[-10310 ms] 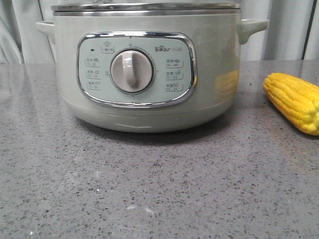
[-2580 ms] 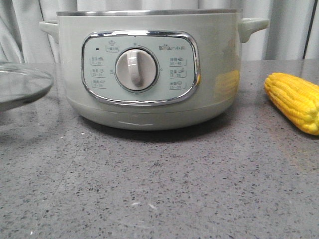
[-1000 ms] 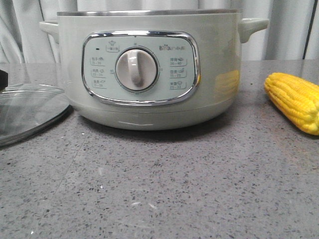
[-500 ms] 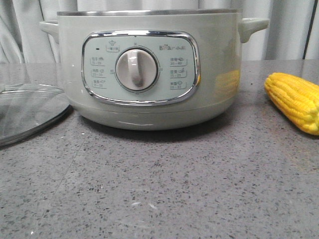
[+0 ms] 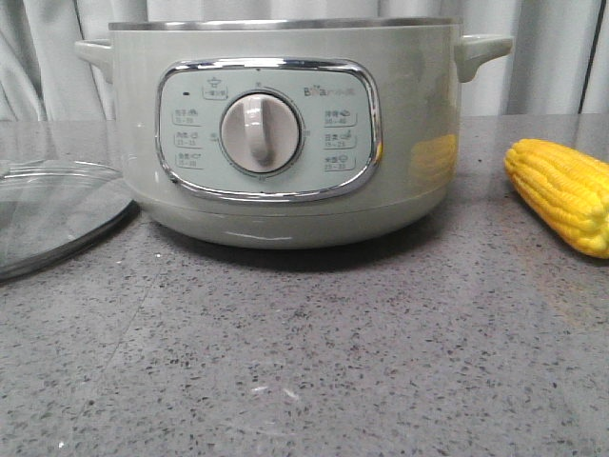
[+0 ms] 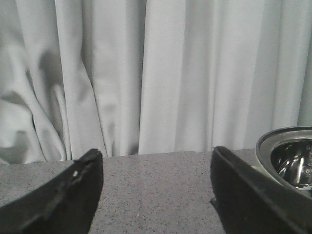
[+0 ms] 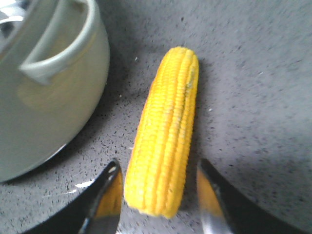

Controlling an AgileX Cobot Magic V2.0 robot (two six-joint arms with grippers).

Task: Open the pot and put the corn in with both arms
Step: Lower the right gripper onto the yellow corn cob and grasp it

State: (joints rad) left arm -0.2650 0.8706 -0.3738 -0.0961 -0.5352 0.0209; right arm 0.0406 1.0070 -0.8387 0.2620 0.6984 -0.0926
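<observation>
Beside the pot [image 5: 285, 133], right fingers [image 7: 109, 192] wide astride the corn [image 7: 165, 131] — apparently untouched; left fingers [image 6: 73, 190] wide.

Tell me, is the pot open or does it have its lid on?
Open. The pot shows a bare steel rim, and the glass lid lies beside it on the table.

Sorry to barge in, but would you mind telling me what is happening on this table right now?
The pot stands open, its glass lid lying on the table to its left. The left gripper is open and holds nothing. The right gripper is open with its fingers on either side of the corn, which lies on the table beside the pot, not yet gripped.
</observation>
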